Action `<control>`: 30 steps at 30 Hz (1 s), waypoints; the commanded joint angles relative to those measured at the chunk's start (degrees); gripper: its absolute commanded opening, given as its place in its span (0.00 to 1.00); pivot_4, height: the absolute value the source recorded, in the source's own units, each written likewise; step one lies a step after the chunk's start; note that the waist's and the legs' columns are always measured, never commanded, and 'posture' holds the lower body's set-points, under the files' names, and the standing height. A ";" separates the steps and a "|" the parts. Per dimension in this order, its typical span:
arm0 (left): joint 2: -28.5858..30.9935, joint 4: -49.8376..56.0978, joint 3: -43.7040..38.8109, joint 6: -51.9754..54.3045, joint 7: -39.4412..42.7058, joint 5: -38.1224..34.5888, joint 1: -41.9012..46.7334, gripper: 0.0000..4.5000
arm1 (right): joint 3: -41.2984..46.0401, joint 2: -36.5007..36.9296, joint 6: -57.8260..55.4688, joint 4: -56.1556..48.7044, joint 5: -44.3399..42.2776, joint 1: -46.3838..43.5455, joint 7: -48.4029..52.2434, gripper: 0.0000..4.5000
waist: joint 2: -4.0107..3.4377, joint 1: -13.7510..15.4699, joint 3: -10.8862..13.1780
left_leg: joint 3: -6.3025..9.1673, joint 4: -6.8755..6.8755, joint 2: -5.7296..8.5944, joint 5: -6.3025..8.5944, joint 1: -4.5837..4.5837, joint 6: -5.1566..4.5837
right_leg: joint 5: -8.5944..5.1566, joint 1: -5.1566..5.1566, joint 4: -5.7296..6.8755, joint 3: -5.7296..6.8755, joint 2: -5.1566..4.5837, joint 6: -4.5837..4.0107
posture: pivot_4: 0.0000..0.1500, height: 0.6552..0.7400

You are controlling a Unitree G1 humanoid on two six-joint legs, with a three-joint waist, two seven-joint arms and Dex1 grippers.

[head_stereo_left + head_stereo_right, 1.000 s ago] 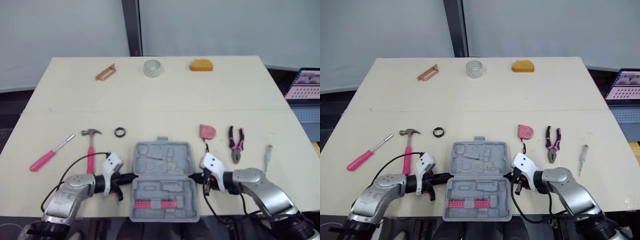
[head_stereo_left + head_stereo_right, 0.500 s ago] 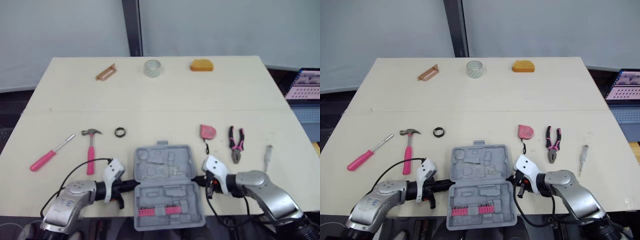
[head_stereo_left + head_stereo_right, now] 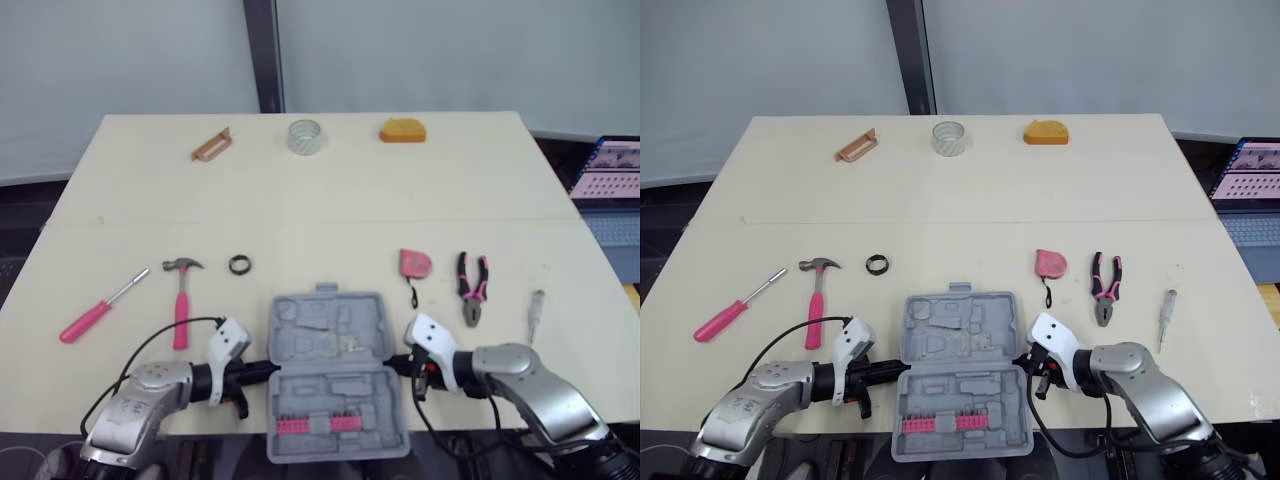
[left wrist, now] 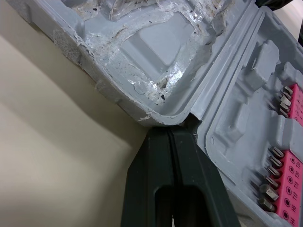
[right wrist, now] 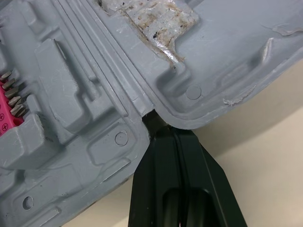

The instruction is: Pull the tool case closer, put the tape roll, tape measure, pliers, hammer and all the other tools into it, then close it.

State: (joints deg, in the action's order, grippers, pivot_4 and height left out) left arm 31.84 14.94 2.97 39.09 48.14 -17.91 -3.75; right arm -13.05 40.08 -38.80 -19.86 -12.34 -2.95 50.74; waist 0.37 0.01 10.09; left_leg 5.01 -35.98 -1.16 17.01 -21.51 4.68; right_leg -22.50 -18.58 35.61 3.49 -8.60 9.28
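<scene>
Left gripper: fingers pressed flat together, tips butted into the hinge notch on the left side of the tool case. Right gripper, same story on the case's right side, fingers squeezed together with the tips touching the hinge seam. The case lies open and flat between the two, lid half away from the robot, base half hanging over the near edge of the counter. A pink bit strip is seated along the base's near side. Left of the case lies the hammer with its pink handle, and beyond that a pink screwdriver. A black ring sits off the case's far left corner. Right of the case: pink tape measure, pliers, then a slim tester screwdriver. Well beyond the case, near the counter's far edge, stands a clear tape roll.
</scene>
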 commanded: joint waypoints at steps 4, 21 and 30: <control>0.12 0.43 0.57 -0.11 0.01 -1.13 0.32 0.01 | 0.58 0.39 0.43 -2.55 -1.57 0.55 0.70 0.00 | 0.00 0.01 0.00 | 0.00 0.00 0.00 0.00 0.00 0.00 | 0.00 0.00 0.00 0.00 0.00 0.00 | 1.00 1.00; 6.04 0.63 -7.13 1.27 1.75 -5.18 0.78 0.01 | 5.61 5.64 2.23 -1.68 -3.38 2.59 2.31 0.00 | 0.00 0.00 0.00 | -0.01 0.02 0.00 0.00 0.00 0.00 | 0.00 0.00 -0.02 0.00 0.00 0.00 | 1.00 1.00; 7.92 10.45 -22.16 3.39 2.49 -15.85 -7.30 0.01 | 14.22 11.17 -2.06 -9.68 -10.14 6.72 4.27 0.00 | 0.01 0.07 0.01 | -0.06 0.02 -0.05 0.01 0.00 0.01 | 0.00 0.03 -0.06 0.01 0.01 0.00 | 1.00 1.00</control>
State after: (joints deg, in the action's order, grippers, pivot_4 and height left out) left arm 39.24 22.69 -16.47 42.99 49.95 -31.69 -9.74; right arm -0.96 50.63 -40.18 -27.00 -20.46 3.21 53.79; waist 0.38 0.08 10.10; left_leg 4.92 -35.96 -1.21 17.04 -21.51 4.68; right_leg -22.49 -18.54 35.52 3.50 -8.59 9.28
